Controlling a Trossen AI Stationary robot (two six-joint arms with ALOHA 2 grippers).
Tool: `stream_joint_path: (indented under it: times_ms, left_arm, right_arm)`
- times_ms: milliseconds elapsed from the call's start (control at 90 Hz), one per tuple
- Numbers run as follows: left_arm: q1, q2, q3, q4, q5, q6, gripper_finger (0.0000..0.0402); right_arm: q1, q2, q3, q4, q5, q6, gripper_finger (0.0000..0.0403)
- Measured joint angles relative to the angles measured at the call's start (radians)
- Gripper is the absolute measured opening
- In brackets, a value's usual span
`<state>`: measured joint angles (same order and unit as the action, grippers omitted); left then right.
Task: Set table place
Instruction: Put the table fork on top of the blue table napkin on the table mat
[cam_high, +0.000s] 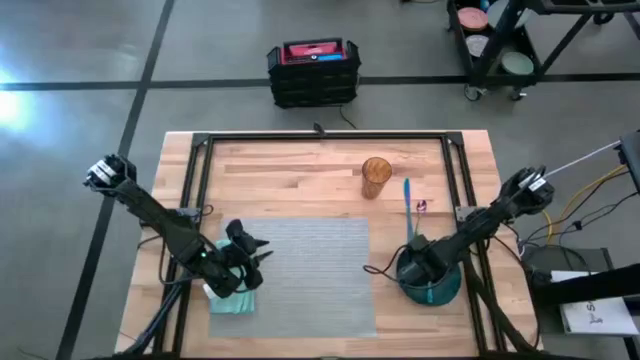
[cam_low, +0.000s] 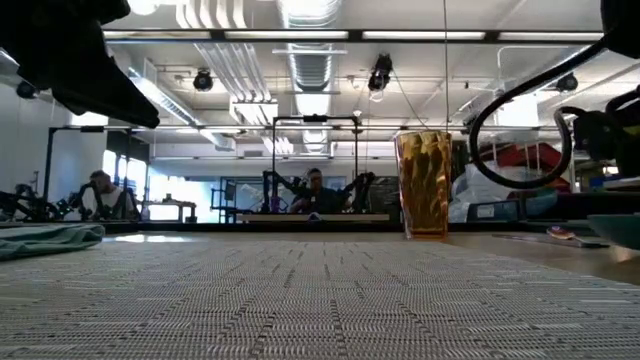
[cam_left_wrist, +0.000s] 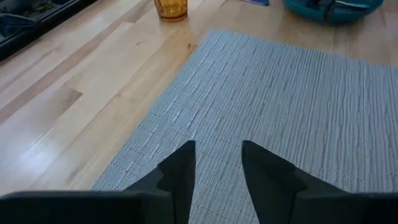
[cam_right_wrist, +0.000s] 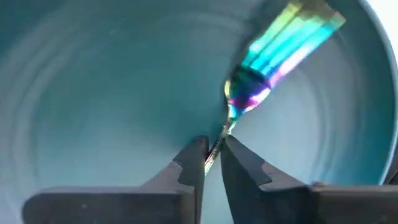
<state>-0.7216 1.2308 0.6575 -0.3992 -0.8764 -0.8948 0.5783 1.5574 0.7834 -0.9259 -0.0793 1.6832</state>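
The grey woven placemat (cam_high: 300, 275) lies flat on the wooden table (cam_high: 300, 170). My left gripper (cam_left_wrist: 217, 155) hangs open just above the mat's left part, over a light teal napkin (cam_high: 228, 298) that lies at the mat's left edge. On the right, a dark teal dish (cam_high: 445, 290) stands on the table beside the mat. My right gripper (cam_right_wrist: 213, 149) reaches down into the dish (cam_right_wrist: 93, 93) and is shut on an iridescent piece of cutlery (cam_right_wrist: 273, 56). My right gripper pinches the cutlery's thin end (cam_right_wrist: 219, 138) between its two fingertips. The fingers come from above, pointing down into the dish. The rest of the cutlery runs away from the fingers toward the dish's rim. Whether it rests on the dish I cannot tell.
An amber glass (cam_high: 376, 177) stands upright on the table beyond the mat's far right corner. A blue utensil (cam_high: 408, 205) and a small pink object (cam_high: 421, 206) lie on the wood between the glass and the dish. A black rail (cam_high: 320, 140) runs along the far side.
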Motion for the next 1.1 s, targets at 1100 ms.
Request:
stream_joint_path:
  times_ms: [1100]
  left_arm:
    - [0.000, -0.002, 0.000, 0.012, 0.000, 0.000, 0.0119]
  right_arm:
    - [-0.044, -0.120, 0.215, 0.296, 0.305, -0.324, 0.0002]
